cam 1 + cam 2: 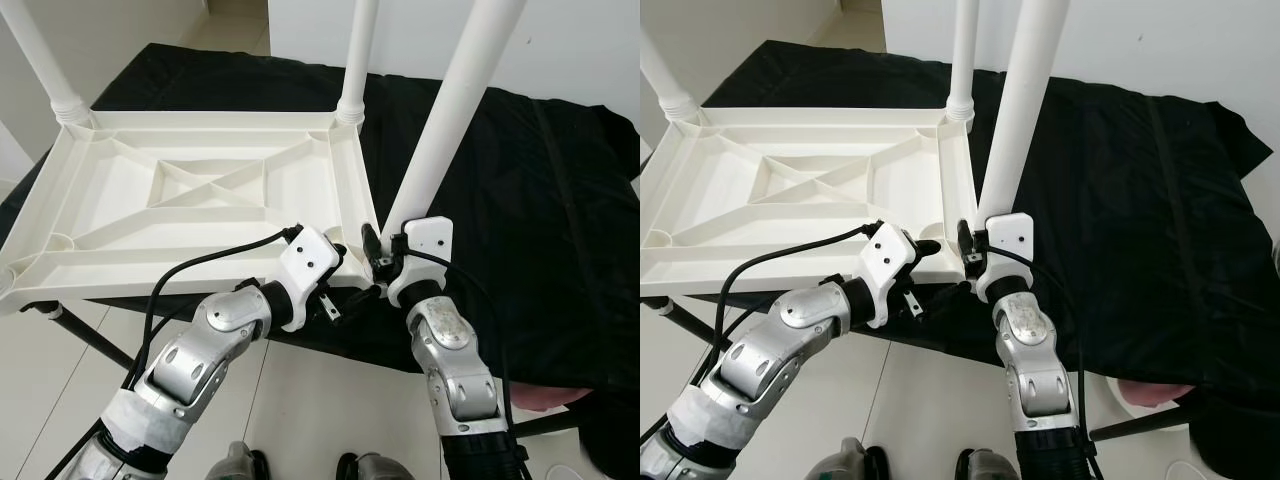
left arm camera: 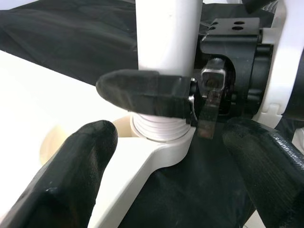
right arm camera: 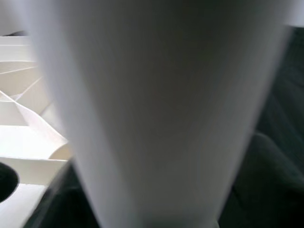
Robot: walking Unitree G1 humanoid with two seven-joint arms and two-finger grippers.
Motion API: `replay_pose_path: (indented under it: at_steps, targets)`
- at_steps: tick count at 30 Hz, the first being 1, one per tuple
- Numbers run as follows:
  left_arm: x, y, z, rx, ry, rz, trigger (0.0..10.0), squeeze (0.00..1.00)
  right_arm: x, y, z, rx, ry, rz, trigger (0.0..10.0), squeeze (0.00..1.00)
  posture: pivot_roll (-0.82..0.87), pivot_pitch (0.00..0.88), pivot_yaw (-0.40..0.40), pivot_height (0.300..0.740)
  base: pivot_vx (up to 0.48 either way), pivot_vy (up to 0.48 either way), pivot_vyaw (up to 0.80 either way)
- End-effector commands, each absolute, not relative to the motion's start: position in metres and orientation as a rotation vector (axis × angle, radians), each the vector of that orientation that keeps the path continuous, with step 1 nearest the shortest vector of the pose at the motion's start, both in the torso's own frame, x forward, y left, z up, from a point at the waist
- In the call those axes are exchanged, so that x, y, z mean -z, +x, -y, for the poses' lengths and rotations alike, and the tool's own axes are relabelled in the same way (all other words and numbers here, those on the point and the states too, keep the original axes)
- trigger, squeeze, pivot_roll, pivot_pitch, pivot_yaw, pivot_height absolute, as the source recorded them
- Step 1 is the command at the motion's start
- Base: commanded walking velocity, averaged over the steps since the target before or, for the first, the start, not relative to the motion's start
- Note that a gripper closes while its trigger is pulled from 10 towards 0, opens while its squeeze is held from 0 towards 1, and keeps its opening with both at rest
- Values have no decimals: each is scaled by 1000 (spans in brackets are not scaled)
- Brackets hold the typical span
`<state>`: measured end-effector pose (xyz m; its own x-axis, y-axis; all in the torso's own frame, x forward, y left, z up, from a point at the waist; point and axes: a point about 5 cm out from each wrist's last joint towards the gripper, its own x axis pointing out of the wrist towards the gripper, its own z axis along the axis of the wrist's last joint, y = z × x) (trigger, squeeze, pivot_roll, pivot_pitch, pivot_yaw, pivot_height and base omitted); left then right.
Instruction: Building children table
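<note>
tabletop (image 1: 180, 190) lay upside-down on desk (image 1: 560, 200), near edge | right claw (image 1: 385, 258) clamped on leg (image 1: 455, 100) to seat it in near-right corner socket | left claw (image 1: 335, 285) open, straddling that corner, likely bracing

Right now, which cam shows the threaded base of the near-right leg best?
Left wrist view: the leg's ribbed base sits sharp and close in its corner socket. The eye views show the leg's lower shaft but the right gripper covers its foot. The right wrist view gives the leg's blurred shaft.
</note>
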<state>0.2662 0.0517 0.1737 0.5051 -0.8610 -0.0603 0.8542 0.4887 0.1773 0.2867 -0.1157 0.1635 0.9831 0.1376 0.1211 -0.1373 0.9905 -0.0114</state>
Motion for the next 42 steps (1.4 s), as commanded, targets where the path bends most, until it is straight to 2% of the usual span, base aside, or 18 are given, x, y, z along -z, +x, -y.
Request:
replay_pose_path:
  at_steps: [1, 5, 9, 10, 11, 13, 15, 19, 23, 30, 31, 32, 33, 42]
  targets:
    - [-171, 265, -50, 1101, 203, 32, 10000, 0, -156, 287, 120, -113, 12, 78, 10000, 1000, -80, 83, 5, 740, 0, 0, 0]
    - [-171, 265, -50, 1110, 209, 31, 10000, 0, -158, 288, 123, -117, 22, 88, 10000, 1000, -80, 67, 19, 740, 0, 0, 0]
    - [-171, 265, -52, 1125, 221, 26, 10000, 0, -162, 293, 127, -213, 37, 94, 10000, 1000, -81, 57, 26, 740, 0, 0, 0]
    - [-171, 265, -52, 1129, 224, 23, 10000, 0, -164, 295, 129, -287, 31, 90, 10000, 0, -88, 50, 30, 740, 0, 0, 0]
    - [-171, 265, -52, 1129, 224, 23, 10000, 0, -164, 295, 129, -287, 31, 90, 10000, 0, -88, 50, 30, 740, 0, 0, 0]
    - [-169, 264, -53, 1139, 227, 12, 10000, 0, -168, 298, 134, -412, -11, 95, 10000, 0, -93, 48, 33, 740, 0, 0, 0]
    - [-169, 264, -53, 1139, 227, 12, 10000, 0, -168, 298, 134, -412, -11, 95, 10000, 0, -93, 48, 33, 740, 0, 0, 0]
    - [-163, 258, -56, 1164, 220, -13, 10000, 0, -170, 307, 143, -629, -161, 94, 10000, 0, -103, 44, 42, 740, 0, 0, 0]
    - [-160, 253, -57, 1186, 216, -22, 10000, 0, -167, 313, 144, -757, -201, 58, 10000, 0, -97, 42, 41, 740, 0, 0, 0]
    - [-156, 254, -58, 1178, 217, -19, 10000, 0, -161, 322, 147, -812, -265, 35, 10000, 0, -87, 43, 33, 740, 0, 0, 0]
    - [-154, 254, -57, 1172, 226, -21, 10000, 0, -160, 324, 146, -824, -274, 28, 9098, 0, -87, 43, 33, 740, 0, 0, 0]
    - [-154, 254, -57, 1172, 226, -21, 10000, 0, -160, 324, 146, -824, -274, 28, 9098, 0, -87, 43, 33, 740, 0, 0, 0]
    - [-152, 253, -56, 1172, 224, -22, 10000, 0, -158, 325, 145, -840, -277, 24, 0, 0, -88, 39, 35, 740, 0, 0, 0]
    - [-152, 250, -53, 1183, 224, -21, 10000, 0, -151, 330, 148, -846, -295, 0, 0, 0, -88, 33, 38, 740, 0, 0, 0]
